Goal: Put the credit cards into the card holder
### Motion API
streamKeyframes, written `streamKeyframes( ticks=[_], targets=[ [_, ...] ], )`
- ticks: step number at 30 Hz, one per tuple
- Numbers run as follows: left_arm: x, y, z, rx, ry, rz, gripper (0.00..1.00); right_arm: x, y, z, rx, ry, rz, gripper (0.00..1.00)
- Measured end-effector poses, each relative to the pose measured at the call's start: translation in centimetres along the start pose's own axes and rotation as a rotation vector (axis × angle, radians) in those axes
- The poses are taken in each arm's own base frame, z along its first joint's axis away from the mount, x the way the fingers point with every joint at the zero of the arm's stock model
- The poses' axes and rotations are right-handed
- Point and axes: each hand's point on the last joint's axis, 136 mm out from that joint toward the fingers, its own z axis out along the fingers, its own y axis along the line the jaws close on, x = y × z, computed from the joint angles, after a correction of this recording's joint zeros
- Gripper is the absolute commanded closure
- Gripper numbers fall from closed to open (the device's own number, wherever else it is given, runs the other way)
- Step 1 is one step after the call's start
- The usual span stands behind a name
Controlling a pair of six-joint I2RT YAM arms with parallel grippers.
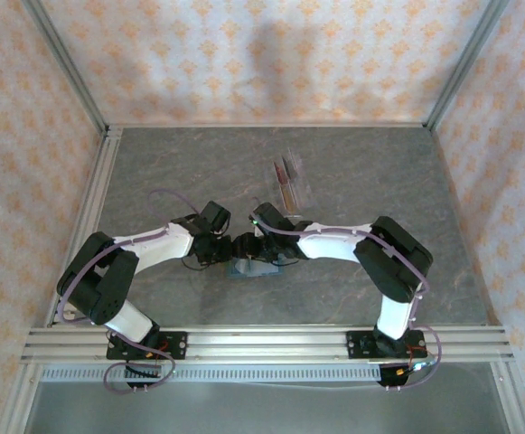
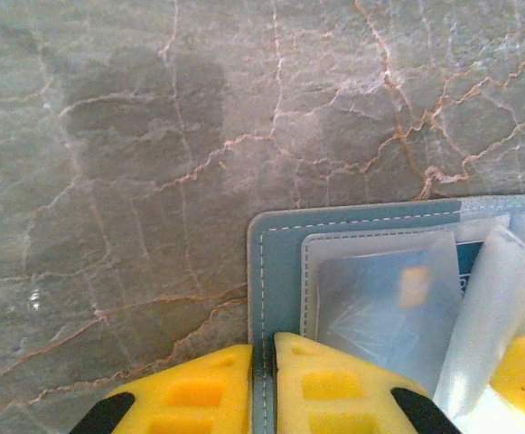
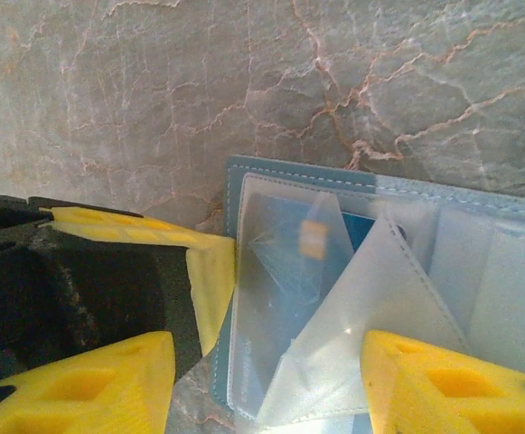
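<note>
Left wrist: pinching holder [image 2: 276, 244] at its left edge with left end effector [image 2: 262, 348]; hold firm, flat on worktop [image 2: 135, 181]. Right wrist: jaws of right end effector [image 3: 267, 348] spread, gripping nothing, astride holder's clear sleeve [image 3: 370, 298]; card [image 3: 289, 244] apparently seated inside. Lift straight off, avoid snagging sleeve. Beyond holder: cards [image 1: 286, 181] left to fetch.

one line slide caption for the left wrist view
Left gripper pinches the edge of the open card holder on the marble table, a bluish credit card tucked inside.
</note>
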Motion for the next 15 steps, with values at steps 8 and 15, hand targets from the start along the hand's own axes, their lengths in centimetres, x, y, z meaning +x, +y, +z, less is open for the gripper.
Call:
streamKeyframes(
  ticks=[8,15],
  targets=[
    [0.0,0.1,-0.1,0.021,-0.006,-0.009,0.84,0.2,-0.1,-0.1,0.000,0.020,0.025,0.35],
    [-0.1,0.1,-0.1,0.031,-0.003,-0.023,0.82,-0.8,0.0,-1.1,0.056,0.040,0.009,0.34]
  ],
)
